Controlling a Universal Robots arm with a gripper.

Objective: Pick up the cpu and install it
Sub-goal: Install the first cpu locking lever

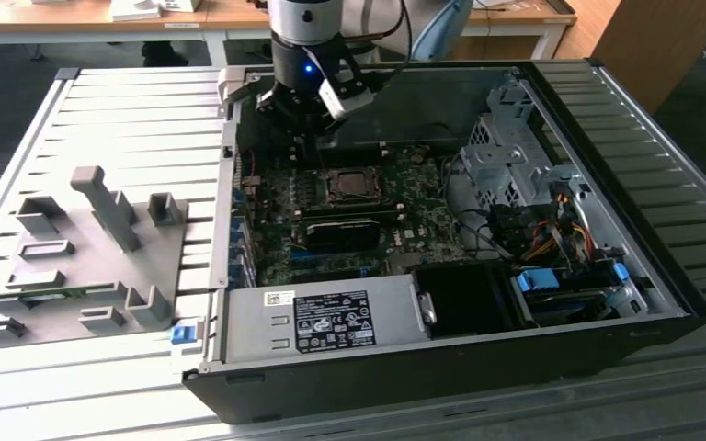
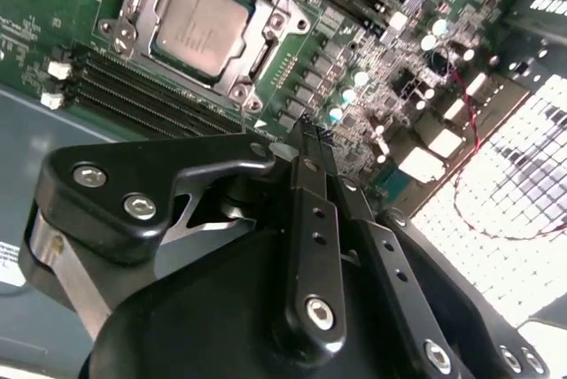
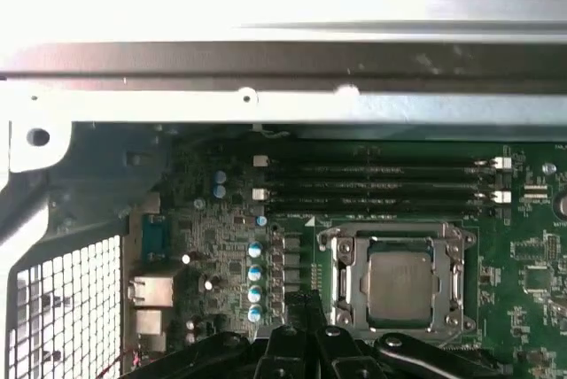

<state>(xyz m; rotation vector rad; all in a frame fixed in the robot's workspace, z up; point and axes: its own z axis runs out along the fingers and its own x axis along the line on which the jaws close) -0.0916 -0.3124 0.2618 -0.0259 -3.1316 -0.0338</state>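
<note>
The cpu (image 1: 353, 185) lies flat in the metal-framed socket on the green motherboard (image 1: 415, 197) inside the open computer case. Its silvery top also appears in both wrist views (image 2: 201, 25) (image 3: 400, 286). My gripper (image 1: 309, 150) hangs above the board, a little toward the exterior view's left of the socket and nearer the case's back wall. In the second wrist view the black fingers (image 2: 312, 211) run together to a point at the gripper (image 2: 306, 131) tip, shut with nothing between them. The gripper (image 3: 306, 301) tip sits beside the socket, apart from the cpu.
A grey tray (image 1: 84, 257) with upright fixtures and a green memory stick (image 1: 52, 296) lies at the exterior view's left of the case. Inside the case are a power supply (image 1: 316, 322), a drive cage (image 1: 506, 147), cables (image 1: 550, 230) and black memory slots (image 3: 381, 184).
</note>
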